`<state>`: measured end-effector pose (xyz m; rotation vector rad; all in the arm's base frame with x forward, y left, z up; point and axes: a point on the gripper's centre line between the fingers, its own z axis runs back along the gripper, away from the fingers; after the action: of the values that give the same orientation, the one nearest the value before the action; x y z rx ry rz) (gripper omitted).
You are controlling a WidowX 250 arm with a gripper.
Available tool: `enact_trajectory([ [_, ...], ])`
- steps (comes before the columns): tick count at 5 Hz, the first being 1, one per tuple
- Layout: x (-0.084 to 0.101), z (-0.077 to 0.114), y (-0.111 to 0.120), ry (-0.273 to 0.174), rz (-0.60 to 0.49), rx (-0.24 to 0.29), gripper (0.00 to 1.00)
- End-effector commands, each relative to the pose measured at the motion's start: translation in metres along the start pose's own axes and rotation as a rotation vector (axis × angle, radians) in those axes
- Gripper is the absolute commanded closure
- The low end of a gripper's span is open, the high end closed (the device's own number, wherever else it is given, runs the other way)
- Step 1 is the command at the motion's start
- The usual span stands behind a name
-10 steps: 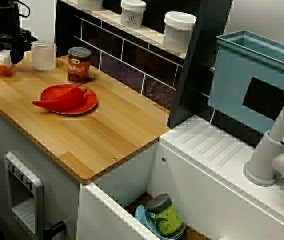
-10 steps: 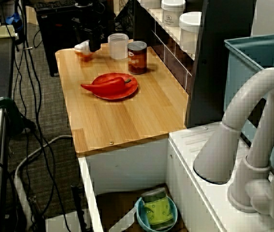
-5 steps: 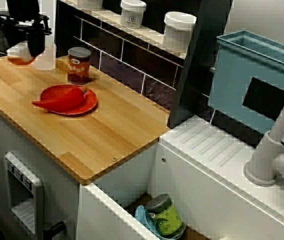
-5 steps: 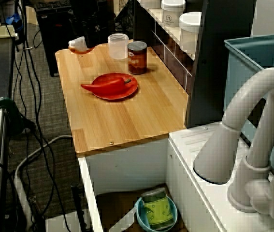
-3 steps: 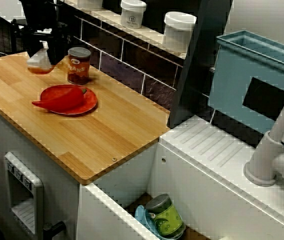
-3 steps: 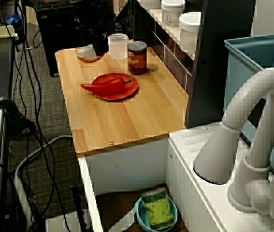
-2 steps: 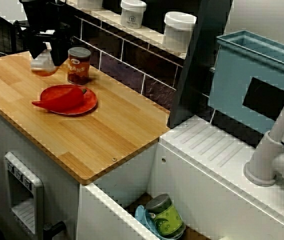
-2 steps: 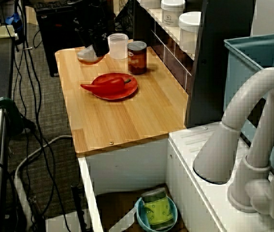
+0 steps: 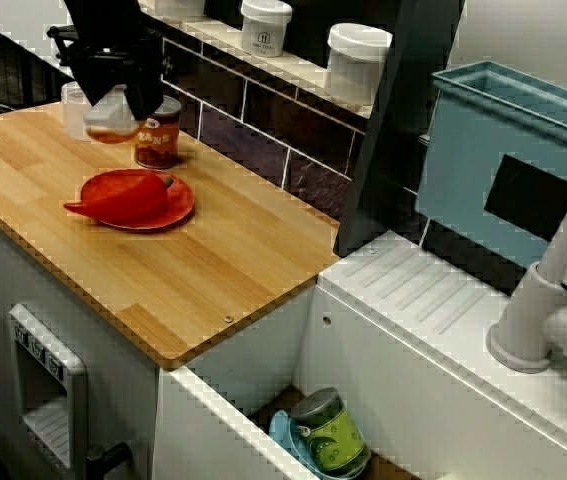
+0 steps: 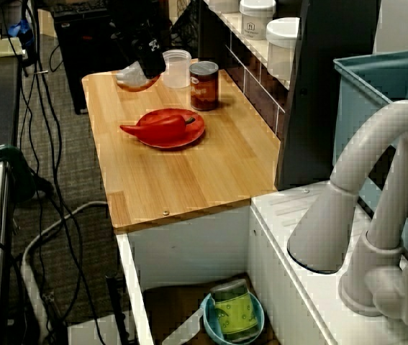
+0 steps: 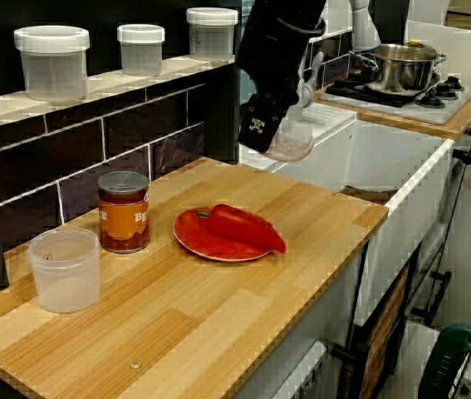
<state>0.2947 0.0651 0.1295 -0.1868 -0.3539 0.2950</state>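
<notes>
My black gripper [image 9: 116,100] is shut on a small clear bowl [image 9: 111,122] with an orange base and holds it in the air. In the view across the counter the bowl hangs just left of a brown can [image 9: 159,138] and above the far edge of a red plate [image 9: 178,209]. A red pepper [image 9: 121,198] lies on that plate. A clear plastic cup [image 9: 71,110] stands behind the bowl. The view over the tap shows the gripper [image 10: 144,66] and the tilted bowl [image 10: 132,76]. From the counter's end the bowl [image 11: 291,141] hangs above the plate [image 11: 195,236].
White lidded jars [image 9: 265,26] stand on the tiled shelf behind. A blue bin [image 9: 508,160] and a white tap [image 10: 376,187] are to the right. In the sink a green mug [image 9: 330,430] sits in a blue bowl. A steel pot [image 11: 397,68] is on the stove.
The gripper lifted the small bowl from the counter's far left corner and carried it right, past the plastic cup, to beside the can and over the plate's edge.
</notes>
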Motion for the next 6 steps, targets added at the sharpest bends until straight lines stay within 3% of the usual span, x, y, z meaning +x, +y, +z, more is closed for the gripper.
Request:
enact_trajectory([
  [1, -0.014, 0.011, -0.012, -0.21, -0.025, -0.012, 1.0],
  [2, -0.031, 0.007, -0.014, -0.315, -0.046, -0.043, 1.0],
  [3, -0.045, 0.0, -0.015, -0.345, -0.065, -0.065, 1.0],
  [4, -0.048, -0.006, -0.015, -0.349, -0.077, -0.059, 1.0],
  [6, -0.038, -0.024, -0.001, -0.438, -0.067, -0.073, 1.0],
])
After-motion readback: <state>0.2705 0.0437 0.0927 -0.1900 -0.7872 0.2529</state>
